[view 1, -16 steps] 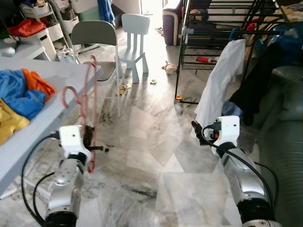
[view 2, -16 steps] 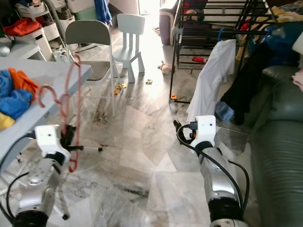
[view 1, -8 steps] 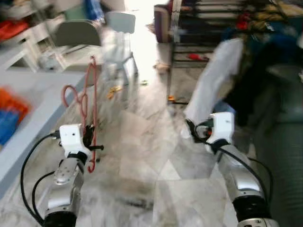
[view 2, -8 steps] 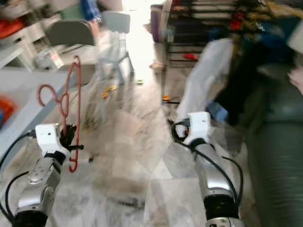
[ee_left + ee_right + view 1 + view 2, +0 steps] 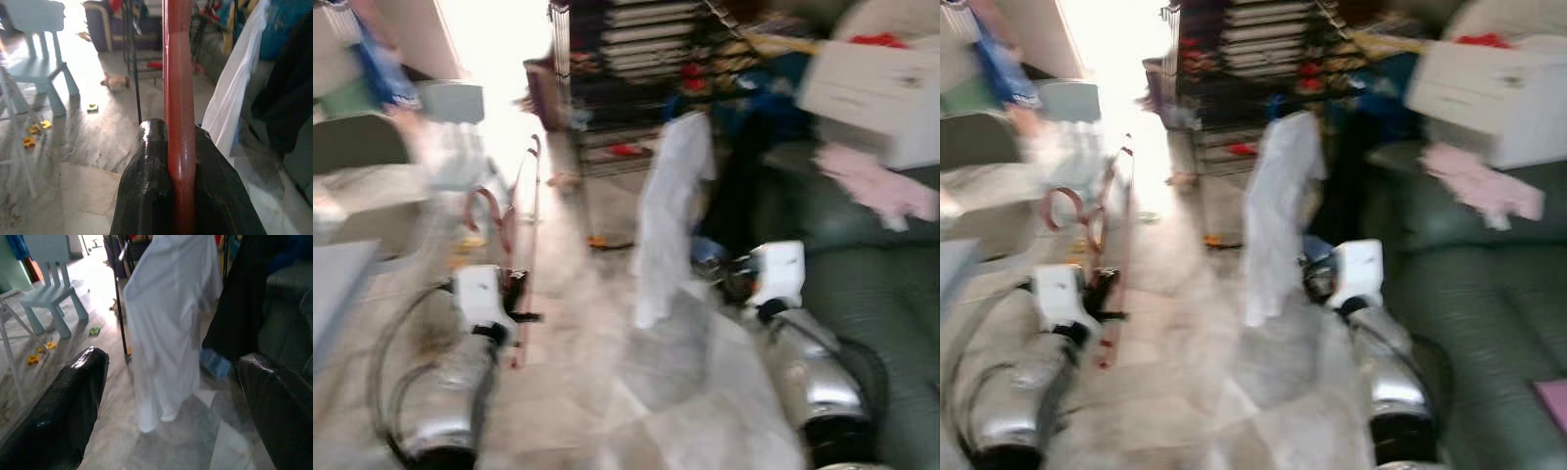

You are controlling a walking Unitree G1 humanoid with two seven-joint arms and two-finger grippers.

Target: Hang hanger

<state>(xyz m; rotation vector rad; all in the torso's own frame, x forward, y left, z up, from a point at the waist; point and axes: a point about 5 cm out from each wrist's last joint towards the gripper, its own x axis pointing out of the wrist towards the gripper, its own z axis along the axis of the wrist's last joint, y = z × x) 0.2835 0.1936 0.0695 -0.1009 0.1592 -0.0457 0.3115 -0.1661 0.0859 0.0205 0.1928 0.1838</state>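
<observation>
hanger: red, standing roughly upright above the left claw, hook end curling toward the robot's left; held high over the marble floor, well apart from the rack
left claw: clamping the hanger's red bar between its 2 black fingers, bar running straight up through the grip in the left wrist view
right claw: holding nothing, its 2 fingers standing wide apart, pointing at the white garment
white garment: hanging down off the dark drying rack, lower edge reaching near the floor, just beside a black garment
right arm: reaching forward high above the floor, its white wrist housing sitting to the right of the garment
sofa: dark green, lying on the robot's right, carrying a pink cloth and a white box
child's chair: pale blue, standing on the floor left of the rack, small yellow toys lying near its legs
eye views: heavily motion-blurred, fine detail unreadable
</observation>
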